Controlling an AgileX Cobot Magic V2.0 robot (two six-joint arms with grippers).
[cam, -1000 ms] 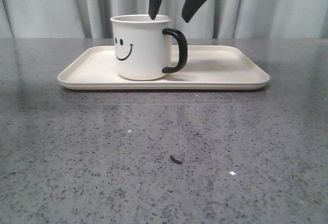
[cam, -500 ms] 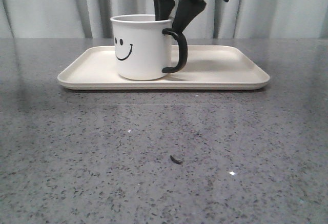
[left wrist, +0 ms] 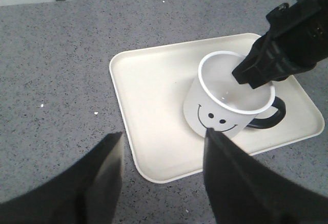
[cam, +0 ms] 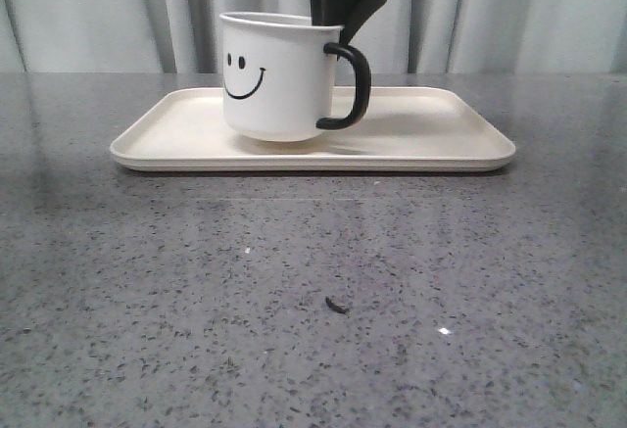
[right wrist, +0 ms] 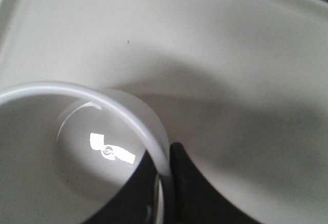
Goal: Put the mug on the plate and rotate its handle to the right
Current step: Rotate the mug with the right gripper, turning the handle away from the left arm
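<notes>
The white mug (cam: pixel 274 80) with a black smiley face hangs tilted just above the cream plate (cam: pixel 441 139), its black handle (cam: pixel 351 87) pointing right. My right gripper (cam: pixel 338 17) is shut on the mug's rim beside the handle, one finger inside the mug and one outside; the right wrist view shows the rim (right wrist: pixel 148 137) pinched between the fingers. The left wrist view shows the mug (left wrist: pixel 225 108) over the plate (left wrist: pixel 154 96). My left gripper (left wrist: pixel 161 142) is open and empty, above the table short of the plate's corner.
The plate lies on a grey speckled table (cam: pixel 294 301) with a grey curtain (cam: pixel 549 17) behind it. A small dark speck (cam: pixel 337 305) lies on the table in front of the plate.
My right gripper came down, closed on the mug's rim by the handle, and raised the mug slightly off the plate, tilting it.
</notes>
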